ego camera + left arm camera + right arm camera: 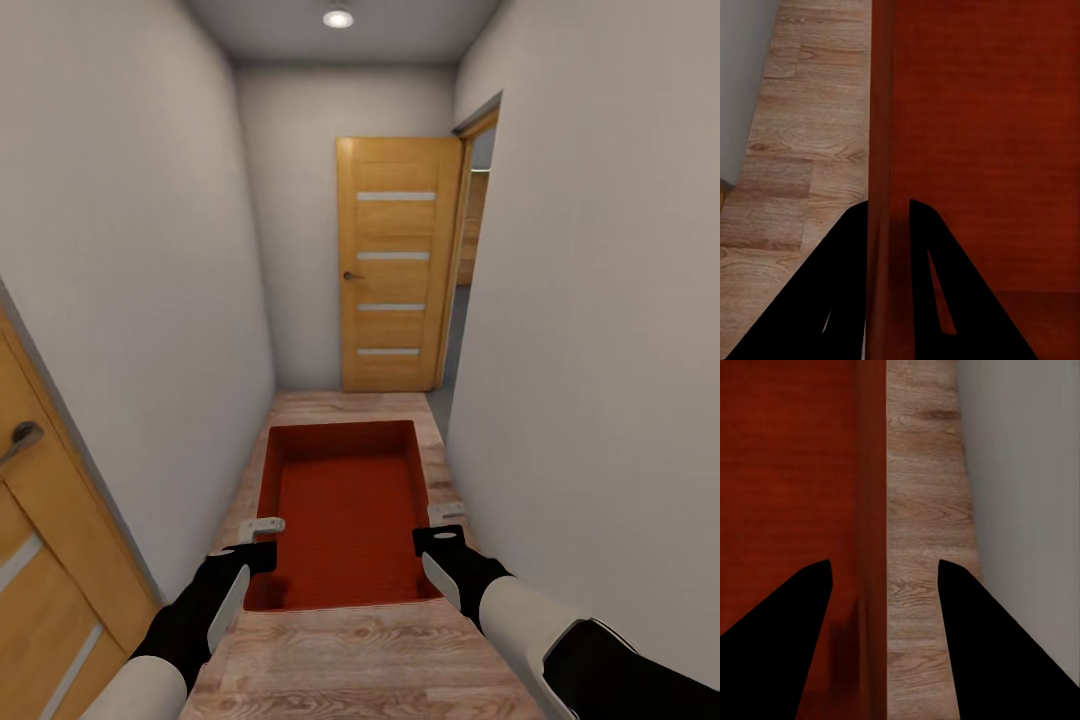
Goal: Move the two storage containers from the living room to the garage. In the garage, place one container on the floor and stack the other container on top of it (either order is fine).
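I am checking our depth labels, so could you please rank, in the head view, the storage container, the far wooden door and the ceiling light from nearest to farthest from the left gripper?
1. Storage container: its left wall sits between the left gripper fingers.
2. Far wooden door: at the corridor's end, ahead and right.
3. Ceiling light: high overhead, at the far end.

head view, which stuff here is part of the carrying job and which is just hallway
Job: storage container, left gripper open astride its side wall, right gripper open astride the other wall.
Just hallway: open wooden door, door handle, ceiling light.
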You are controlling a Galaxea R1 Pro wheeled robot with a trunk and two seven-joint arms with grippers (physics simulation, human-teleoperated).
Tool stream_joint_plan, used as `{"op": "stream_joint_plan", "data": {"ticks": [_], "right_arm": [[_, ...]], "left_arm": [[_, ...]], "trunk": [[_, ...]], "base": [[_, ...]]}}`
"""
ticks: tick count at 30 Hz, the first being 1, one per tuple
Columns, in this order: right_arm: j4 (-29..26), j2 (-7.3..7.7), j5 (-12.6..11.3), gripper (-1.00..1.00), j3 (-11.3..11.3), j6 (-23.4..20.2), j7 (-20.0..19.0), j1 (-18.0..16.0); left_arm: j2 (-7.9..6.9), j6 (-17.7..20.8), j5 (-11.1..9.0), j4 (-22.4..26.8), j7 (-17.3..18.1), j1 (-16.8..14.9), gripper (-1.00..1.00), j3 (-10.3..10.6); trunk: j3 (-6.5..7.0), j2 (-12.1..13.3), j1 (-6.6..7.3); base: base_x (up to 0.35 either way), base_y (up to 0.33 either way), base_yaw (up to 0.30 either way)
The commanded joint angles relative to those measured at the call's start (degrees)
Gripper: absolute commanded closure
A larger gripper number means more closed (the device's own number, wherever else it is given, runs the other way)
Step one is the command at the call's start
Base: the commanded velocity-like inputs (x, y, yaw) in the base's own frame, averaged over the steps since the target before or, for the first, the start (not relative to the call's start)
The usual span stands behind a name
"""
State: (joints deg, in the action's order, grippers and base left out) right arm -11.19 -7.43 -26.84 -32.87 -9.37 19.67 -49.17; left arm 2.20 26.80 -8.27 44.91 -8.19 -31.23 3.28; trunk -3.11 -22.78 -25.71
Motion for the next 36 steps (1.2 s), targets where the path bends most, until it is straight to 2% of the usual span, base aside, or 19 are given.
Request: {"op": "stream_joint_plan", "data": {"ticks": [1,36], "right_arm": [[0.0,0.05,-2.5,1.0,-2.1,-0.3,-0.7,0.0],[0.0,0.05,-2.7,1.0,-2.0,-0.2,-0.7,0.0]], "left_arm": [[-0.27,-0.7,1.5,0.2,-0.9,-0.1,1.0,0.2],[-0.27,-0.7,1.5,0.2,-0.9,0.0,1.0,0.2]], "trunk": [[-0.14,-0.1,-0.07],[-0.14,-0.1,-0.07]], "base": [[0.322,0.0,0.0],[0.322,0.0,0.0]]}}
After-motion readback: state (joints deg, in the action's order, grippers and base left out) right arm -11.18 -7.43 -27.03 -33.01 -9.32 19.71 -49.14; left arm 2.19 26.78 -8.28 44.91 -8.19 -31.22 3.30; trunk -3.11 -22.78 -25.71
